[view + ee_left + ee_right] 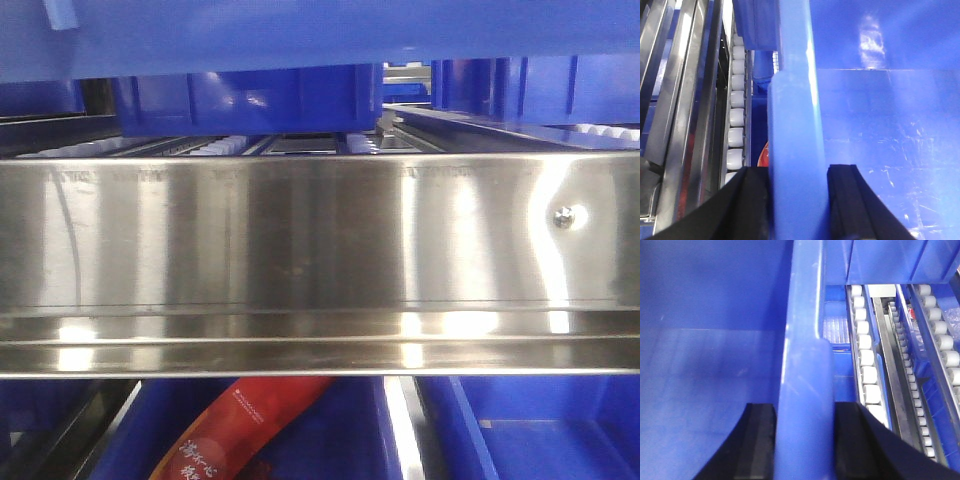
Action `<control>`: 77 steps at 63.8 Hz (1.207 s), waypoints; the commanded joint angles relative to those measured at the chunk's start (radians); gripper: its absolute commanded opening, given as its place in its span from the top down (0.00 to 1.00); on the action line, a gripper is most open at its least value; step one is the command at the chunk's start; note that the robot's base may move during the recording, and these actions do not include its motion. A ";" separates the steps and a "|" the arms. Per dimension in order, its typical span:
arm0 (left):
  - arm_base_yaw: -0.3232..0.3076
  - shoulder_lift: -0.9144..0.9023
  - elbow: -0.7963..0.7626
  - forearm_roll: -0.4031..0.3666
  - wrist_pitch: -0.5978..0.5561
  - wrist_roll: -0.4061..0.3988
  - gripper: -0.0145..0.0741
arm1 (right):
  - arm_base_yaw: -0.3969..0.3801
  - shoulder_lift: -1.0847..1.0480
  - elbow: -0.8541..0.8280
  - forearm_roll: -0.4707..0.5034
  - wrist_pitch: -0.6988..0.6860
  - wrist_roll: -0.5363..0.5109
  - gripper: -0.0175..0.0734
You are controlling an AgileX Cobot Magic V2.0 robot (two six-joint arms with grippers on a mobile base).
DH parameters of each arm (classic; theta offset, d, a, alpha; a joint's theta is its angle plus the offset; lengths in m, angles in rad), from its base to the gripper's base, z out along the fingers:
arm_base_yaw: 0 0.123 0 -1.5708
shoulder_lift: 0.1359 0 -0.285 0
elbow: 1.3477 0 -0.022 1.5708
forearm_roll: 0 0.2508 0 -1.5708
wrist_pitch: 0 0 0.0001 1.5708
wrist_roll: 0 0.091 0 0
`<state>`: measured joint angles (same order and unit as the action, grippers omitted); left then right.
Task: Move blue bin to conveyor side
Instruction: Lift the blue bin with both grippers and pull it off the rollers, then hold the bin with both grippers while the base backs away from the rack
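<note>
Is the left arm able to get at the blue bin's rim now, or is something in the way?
Yes, it seems so. The left gripper straddles the rim of the blue bin, one black finger outside the wall and one inside. The white rollers beside it leave the way free.

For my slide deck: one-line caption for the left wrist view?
Left hand clamps the thick rim of the large bright-blue plastic bin beside white cylindrical rollers.

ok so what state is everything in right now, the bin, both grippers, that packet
blue bin: gripped at two opposite rims, inside looks empty
left gripper: shut on the blue bin's rim
right gripper: shut on the blue bin's other rim
red packet: lying slanted in a lower bin, under the steel rail
</note>
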<state>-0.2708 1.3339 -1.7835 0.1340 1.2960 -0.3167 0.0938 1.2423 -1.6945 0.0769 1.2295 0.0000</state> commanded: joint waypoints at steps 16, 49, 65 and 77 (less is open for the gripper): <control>-0.008 -0.026 -0.011 0.004 -0.075 0.003 0.86 | -0.001 -0.027 -0.015 -0.013 -0.101 -0.009 0.91; -0.008 -0.026 -0.011 0.004 -0.075 0.003 0.86 | -0.001 -0.027 -0.015 -0.013 -0.101 -0.009 0.91; -0.008 -0.026 -0.011 0.008 -0.075 0.003 0.86 | -0.001 -0.027 -0.015 -0.013 -0.101 -0.009 0.91; -0.008 -0.026 -0.011 0.008 -0.075 0.003 0.86 | -0.001 -0.027 -0.015 -0.013 -0.101 -0.009 0.91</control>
<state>-0.2708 1.3339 -1.7835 0.1340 1.2960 -0.3167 0.0938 1.2423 -1.6945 0.0769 1.2259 0.0000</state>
